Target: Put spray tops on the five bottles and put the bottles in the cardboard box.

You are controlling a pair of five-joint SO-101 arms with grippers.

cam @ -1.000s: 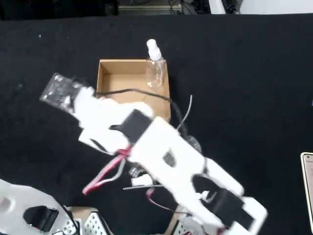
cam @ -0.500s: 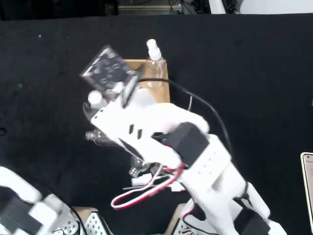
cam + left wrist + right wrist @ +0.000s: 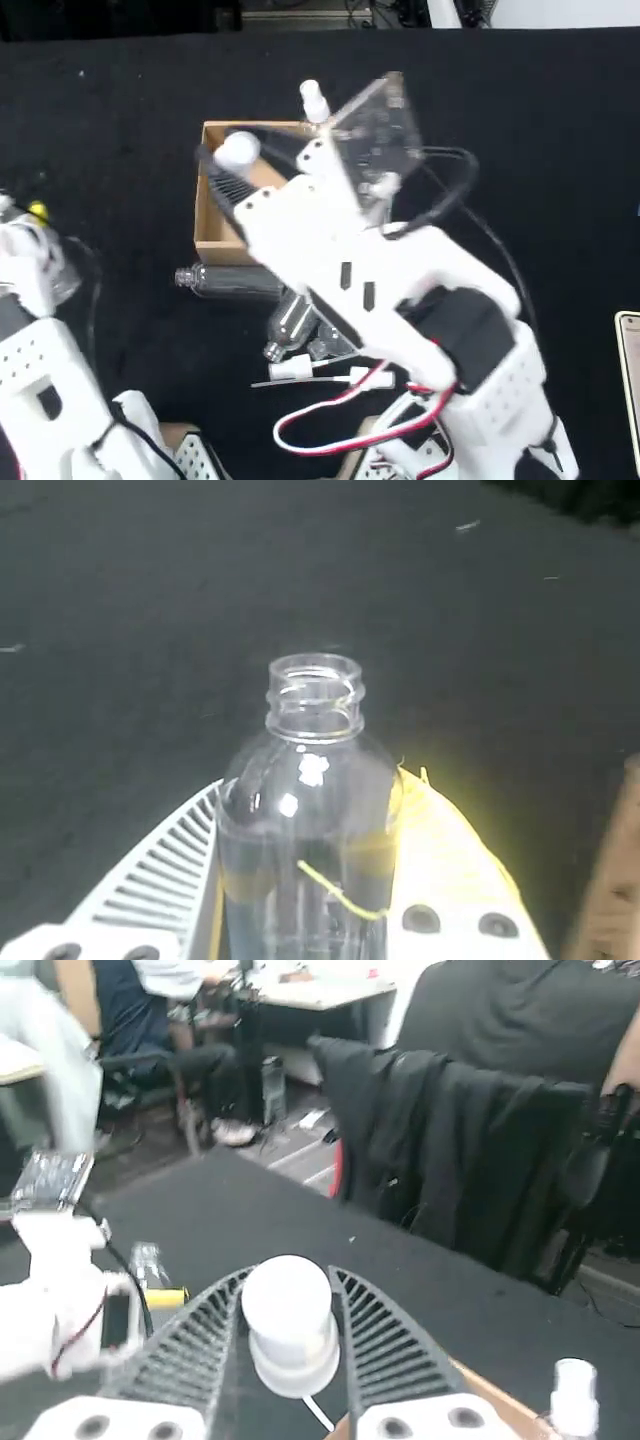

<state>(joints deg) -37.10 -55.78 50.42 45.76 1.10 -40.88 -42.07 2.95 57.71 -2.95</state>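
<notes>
My right gripper [image 3: 290, 1288] is shut on a white spray top [image 3: 290, 1345]. In the high view that spray top [image 3: 238, 150] hangs over the left part of the cardboard box [image 3: 212, 245], with the right gripper [image 3: 230, 168] to its right and in front of it. My left gripper [image 3: 312, 805] is shut on a clear uncapped bottle [image 3: 315, 695], neck pointing away from the wrist. At the table's left side the left gripper [image 3: 40, 238] holds that bottle [image 3: 64, 272]. A bottle with a spray top [image 3: 313, 100] stands at the box's back right corner.
Clear uncapped bottles lie on the black cloth in front of the box [image 3: 228, 283] [image 3: 290, 322]. Loose spray tops with tubes [image 3: 292, 370] lie nearer the arm bases. The right arm's body covers much of the box and the table's middle.
The right arm swung from the left of the box to over it, carrying the spray top. The left arm rose into view at the left with its bottle.
</notes>
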